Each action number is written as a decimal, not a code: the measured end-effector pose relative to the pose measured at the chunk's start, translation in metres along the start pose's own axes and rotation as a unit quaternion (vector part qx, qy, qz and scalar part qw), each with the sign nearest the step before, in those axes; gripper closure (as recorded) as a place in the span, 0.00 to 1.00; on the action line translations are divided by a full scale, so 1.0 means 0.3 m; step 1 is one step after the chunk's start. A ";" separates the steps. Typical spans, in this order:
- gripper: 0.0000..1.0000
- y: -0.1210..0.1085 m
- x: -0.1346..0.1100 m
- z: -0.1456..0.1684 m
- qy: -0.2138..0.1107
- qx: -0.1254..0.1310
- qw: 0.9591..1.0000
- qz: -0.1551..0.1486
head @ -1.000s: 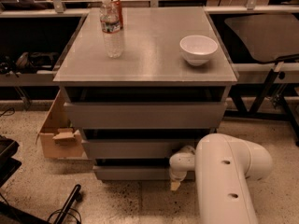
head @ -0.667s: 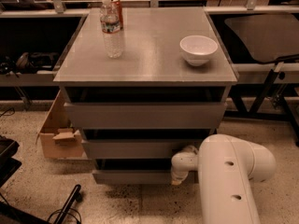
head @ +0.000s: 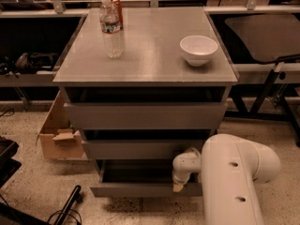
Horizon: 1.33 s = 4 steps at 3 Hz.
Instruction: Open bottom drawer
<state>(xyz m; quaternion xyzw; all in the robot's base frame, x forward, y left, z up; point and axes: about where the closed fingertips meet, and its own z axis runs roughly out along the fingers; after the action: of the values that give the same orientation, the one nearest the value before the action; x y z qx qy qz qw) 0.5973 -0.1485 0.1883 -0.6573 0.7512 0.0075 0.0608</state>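
A cardboard box (head: 58, 137) sits on the speckled floor at about 9 o'clock from the cabinet, with its flaps open and its side close against the cabinet's side. Below it, toward 7 o'clock in the view, a black bar (head: 70, 204) lies slanted on the floor.

The grey counter (head: 150, 67) forms the top of the cabinet. At its 11 o'clock corner a clear water bottle (head: 111, 29) stands upright, with a red can (head: 119, 9) just behind it. A white bowl (head: 198, 49) rests right way up toward 3 o'clock on the counter, well apart from the bottle.

Three grey fronts are stacked under the counter: the top drawer (head: 145, 115), the middle drawer (head: 136, 149), and the bottom drawer (head: 136, 190) at 6 o'clock. The bottom drawer stands part-way out, its front forward of the two above, so the dark inside of its tray shows behind the front.

The gripper (head: 178, 184) is at the right end of the bottom drawer's front, pointing down with its tan tip at the front's upper edge. Whether it is open or closed on the front cannot be told. The thick white arm (head: 234, 182) fills the view at 4 to 5 o'clock.
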 end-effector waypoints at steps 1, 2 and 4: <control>0.84 0.003 0.000 0.000 0.000 0.000 1.000 0.000; 0.59 0.003 0.000 0.000 0.000 0.000 1.000 0.000; 0.14 0.003 0.000 0.000 0.000 0.000 1.000 0.000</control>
<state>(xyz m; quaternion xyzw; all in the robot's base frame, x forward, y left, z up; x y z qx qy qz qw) 0.5964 -0.1483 0.1882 -0.6573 0.7511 0.0076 0.0606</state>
